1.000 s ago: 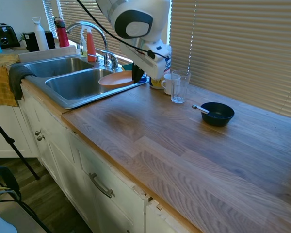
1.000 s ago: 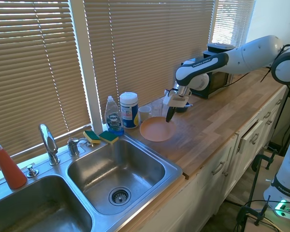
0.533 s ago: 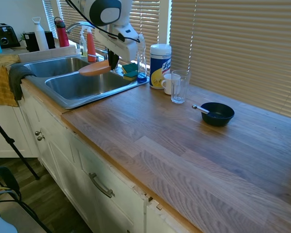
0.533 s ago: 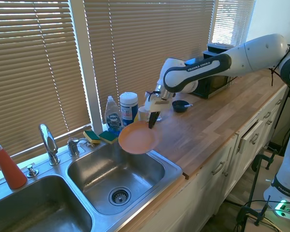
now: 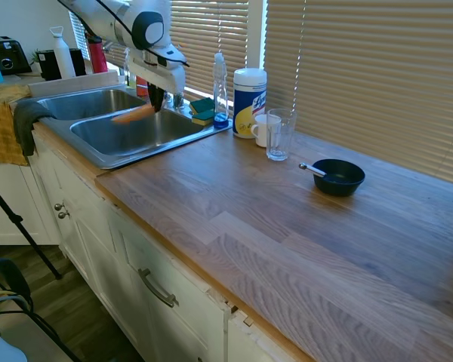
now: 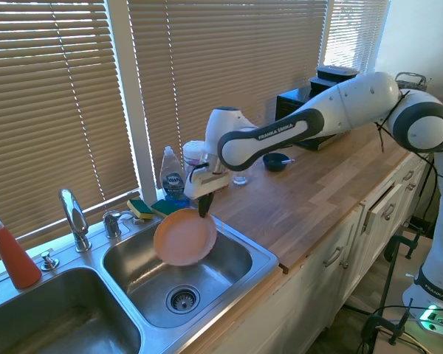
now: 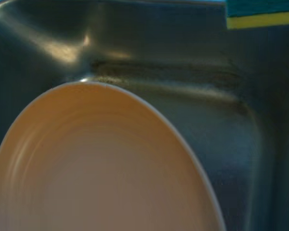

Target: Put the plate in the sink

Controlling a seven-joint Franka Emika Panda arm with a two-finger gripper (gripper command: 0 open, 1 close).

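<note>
Salmon-orange plate (image 6: pixel 184 237) tilted, face up, hand-held (image 6: pixel 204 213) by rim over sink (image 6: pixel 236 276).

- Basin of the sink (image 6: pixel 229 254) is lying open beneath the plate (image 6: pixel 184 237); only the drain (image 6: pixel 181 299) is showing.
- Faucet (image 6: pixel 74 218), sponges (image 6: pixel 153 209) and dish soap bottle (image 6: pixel 173 177) are crowding the back rim.

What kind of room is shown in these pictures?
Most likely a home kitchen. A double-basin steel sink with a chrome faucet is set into a wooden counter above white cabinets, and a dish soap bottle and sponges stand at the sink's back edge.
</note>
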